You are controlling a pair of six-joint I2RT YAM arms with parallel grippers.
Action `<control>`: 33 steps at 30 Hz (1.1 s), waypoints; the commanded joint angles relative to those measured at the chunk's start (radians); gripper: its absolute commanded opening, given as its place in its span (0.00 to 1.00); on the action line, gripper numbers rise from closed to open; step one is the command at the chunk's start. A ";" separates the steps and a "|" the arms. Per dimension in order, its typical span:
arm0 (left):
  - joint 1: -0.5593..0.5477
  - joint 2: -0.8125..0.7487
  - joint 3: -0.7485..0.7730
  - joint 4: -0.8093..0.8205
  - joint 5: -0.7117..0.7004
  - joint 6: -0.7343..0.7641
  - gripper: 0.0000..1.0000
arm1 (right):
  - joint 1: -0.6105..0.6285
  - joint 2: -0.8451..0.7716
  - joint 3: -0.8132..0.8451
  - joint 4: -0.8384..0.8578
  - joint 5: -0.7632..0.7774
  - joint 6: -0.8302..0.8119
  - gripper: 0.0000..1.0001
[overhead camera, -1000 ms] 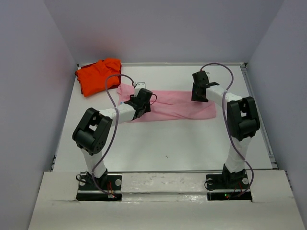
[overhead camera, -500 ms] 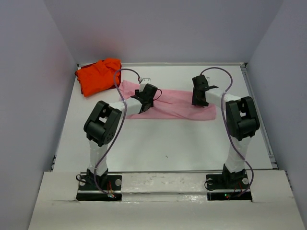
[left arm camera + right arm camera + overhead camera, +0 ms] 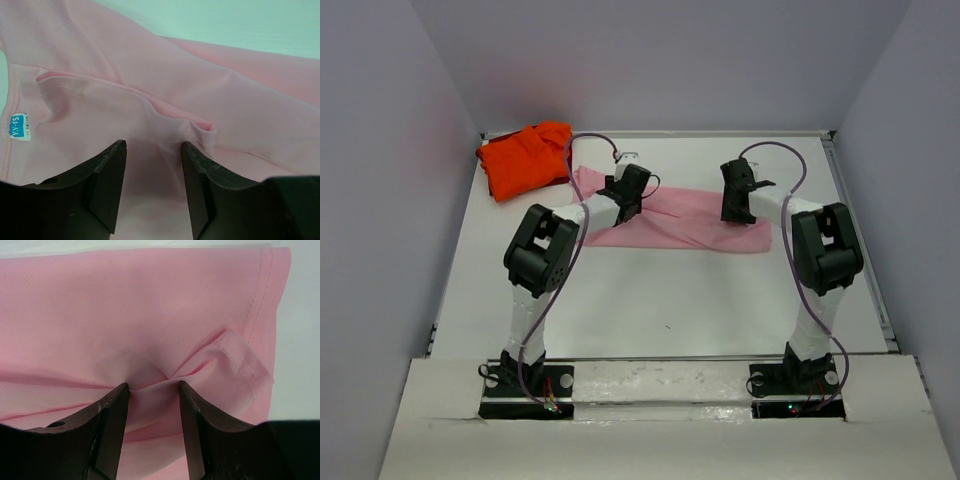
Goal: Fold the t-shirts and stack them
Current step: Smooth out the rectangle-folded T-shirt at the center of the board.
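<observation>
The light pink t-shirt [image 3: 685, 218] lies as a long creased band across the far middle of the white table. My left gripper [image 3: 626, 197] is down on the band's left end, jaws open, with pink cloth [image 3: 165, 100] and a folded ridge just past its fingertips [image 3: 120, 150]. A blue size label [image 3: 19, 127] shows at the left. My right gripper [image 3: 736, 207] is down on the right part, jaws open, and creases in the cloth [image 3: 150, 315] run together between its fingertips [image 3: 122, 392]. The orange-red t-shirt [image 3: 525, 158] lies bunched in the far left corner, away from both grippers.
Grey walls close in the table on the left, back and right. A raised rim [image 3: 860, 240] runs along the right side and the far edge. Both arm bases [image 3: 525, 385] stand at the near edge, with cables looping over the arms.
My left gripper has moved away from me and slightly right along the pink shirt's left end. The right gripper has hardly moved. Both stay open.
</observation>
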 commanded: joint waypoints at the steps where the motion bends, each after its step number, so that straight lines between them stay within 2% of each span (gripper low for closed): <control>1: 0.014 0.029 0.036 -0.001 -0.012 0.026 0.57 | 0.004 -0.050 -0.016 -0.038 0.060 0.005 0.50; 6: 0.019 0.023 0.008 0.025 -0.031 0.029 0.57 | 0.004 -0.097 -0.004 -0.069 0.083 0.005 0.50; 13: 0.016 -0.124 -0.027 0.025 -0.044 0.029 0.57 | 0.004 -0.176 0.002 -0.095 0.107 -0.012 0.51; 22: 0.014 -0.319 0.137 -0.162 -0.015 0.147 0.58 | 0.004 -0.164 -0.024 -0.107 0.116 -0.009 0.50; 25: 0.020 -0.449 0.065 -0.128 0.043 0.118 0.59 | 0.004 -0.139 -0.030 -0.110 0.136 -0.015 0.51; 28: 0.020 -0.557 -0.078 -0.006 0.087 0.101 0.60 | 0.004 -0.119 -0.024 -0.123 0.164 -0.020 0.51; 33: 0.014 -0.597 -0.102 -0.003 0.069 0.124 0.60 | 0.004 -0.067 0.002 -0.149 0.221 -0.020 0.51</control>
